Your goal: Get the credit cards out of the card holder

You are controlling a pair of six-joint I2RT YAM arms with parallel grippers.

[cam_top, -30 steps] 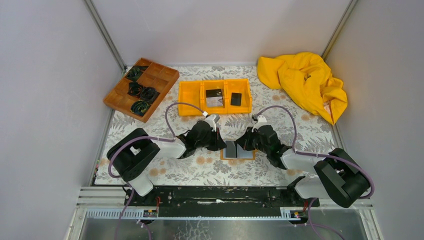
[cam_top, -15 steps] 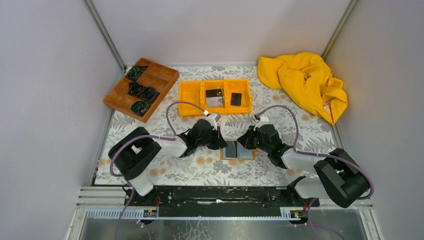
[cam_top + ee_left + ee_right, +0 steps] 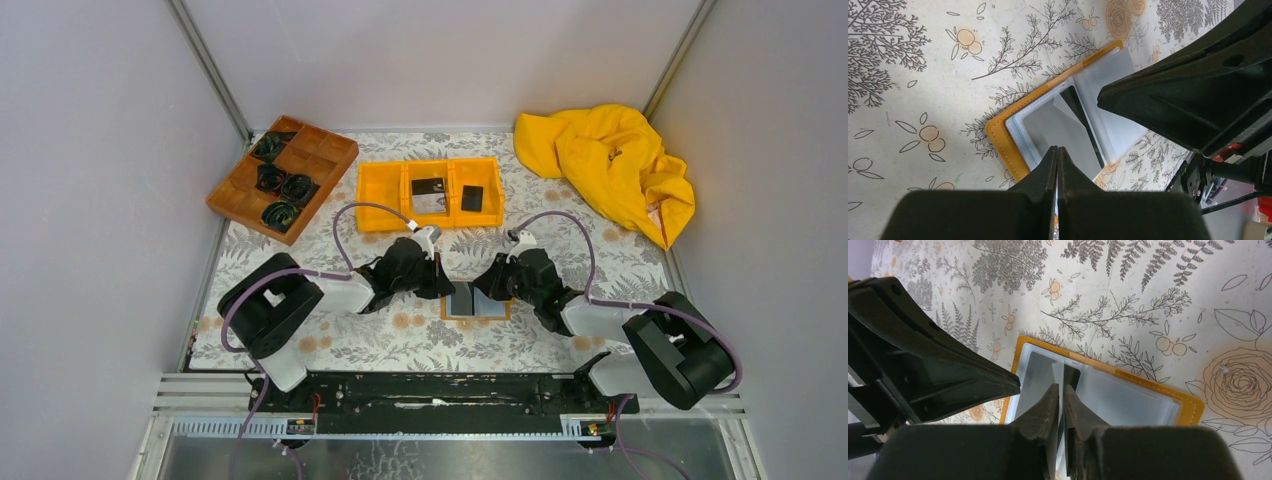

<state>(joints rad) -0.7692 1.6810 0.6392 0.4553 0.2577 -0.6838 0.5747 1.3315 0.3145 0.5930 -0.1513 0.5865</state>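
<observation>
Left gripper (image 3: 437, 287) and right gripper (image 3: 484, 290) flank the open card holder (image 3: 476, 304), apparently touching it.

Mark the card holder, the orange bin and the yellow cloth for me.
card holder (image 3: 492, 305), top view, right inner pocket
orange bin (image 3: 380, 193), top view, left compartment floor
yellow cloth (image 3: 605, 160), top view, middle folds

the card holder (image 3: 1000, 144) looks to us like smooth tan leather with a stitched edge (maybe imitation, we cannot tell), and its pockets (image 3: 1120, 107) are clear glossy plastic. the table cover (image 3: 923, 75) is a matt printed sheet. the yellow cloth (image 3: 610, 165) is soft and crumpled; the tray (image 3: 232, 200) is plain wood.
</observation>
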